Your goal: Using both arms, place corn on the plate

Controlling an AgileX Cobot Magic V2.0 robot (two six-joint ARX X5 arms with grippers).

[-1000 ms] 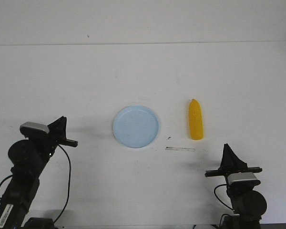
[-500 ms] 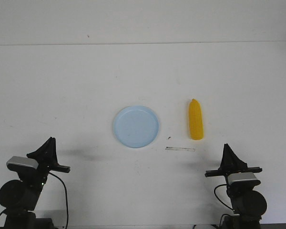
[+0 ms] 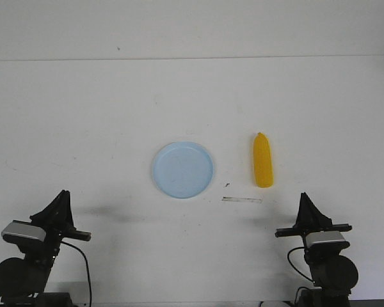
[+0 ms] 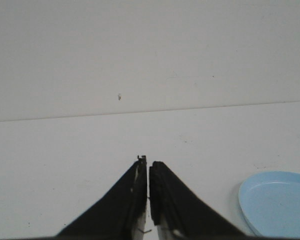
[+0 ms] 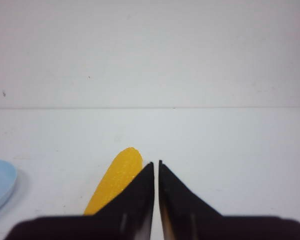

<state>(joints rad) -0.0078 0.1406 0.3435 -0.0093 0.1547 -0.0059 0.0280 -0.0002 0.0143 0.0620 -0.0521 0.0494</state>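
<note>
**Corn on the table, both claws together at the near edge**

We see a plain white table (image 3: 192,96) filling most of the front view, with a white wall (image 3: 192,29) rising behind its far edge. A small dark speck marks that wall. Near the middle of the table, a little toward the near edge, sits the pale blue plate (image 3: 183,169), bare. Just to the right of it, apart from its rim, lies the yellow corn (image 3: 263,160), flat on the table with its narrower tip toward the far edge. A thin pale strip (image 3: 242,200) lies on the table between the plate and the corn, nearer to us, with a tiny dark fleck just beyond it.

We find the left claw (image 3: 59,203) high over the near left corner, well apart from the plate. In its wrist view the two black fingers (image 4: 127,207) lie together with only a hairline slit between them, holding nothing and touching nothing.

The right claw (image 3: 305,208) sits near the near edge toward the right corner, with the corn beyond it. Its fingers (image 5: 182,205) are likewise drawn together, gripping nothing; the corn shows just past the tips, untouched.
</note>
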